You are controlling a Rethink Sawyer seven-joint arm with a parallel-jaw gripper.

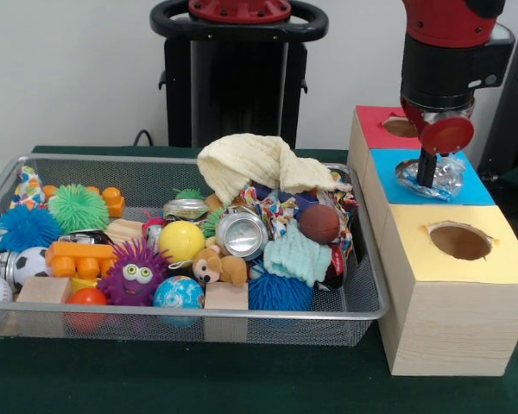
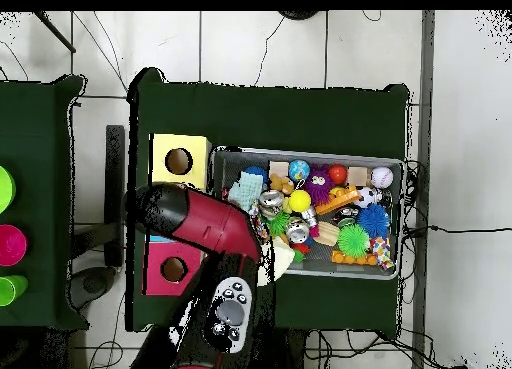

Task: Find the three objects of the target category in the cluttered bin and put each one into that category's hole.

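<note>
At right of frame, the jaws (image 1: 431,177) pinch crinkled clear plastic (image 1: 445,177) over the blue-topped wooden box (image 1: 470,185); the silver mesh bin (image 1: 363,297) sits on the green-clothed desk (image 1: 242,379).

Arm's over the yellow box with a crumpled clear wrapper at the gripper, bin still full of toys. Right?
Not quite: the gripper is over the blue box, not the yellow box. The front view shows it there, with the crumpled clear wrapper at the blue top's hole. The bin is indeed full of toys.
</note>
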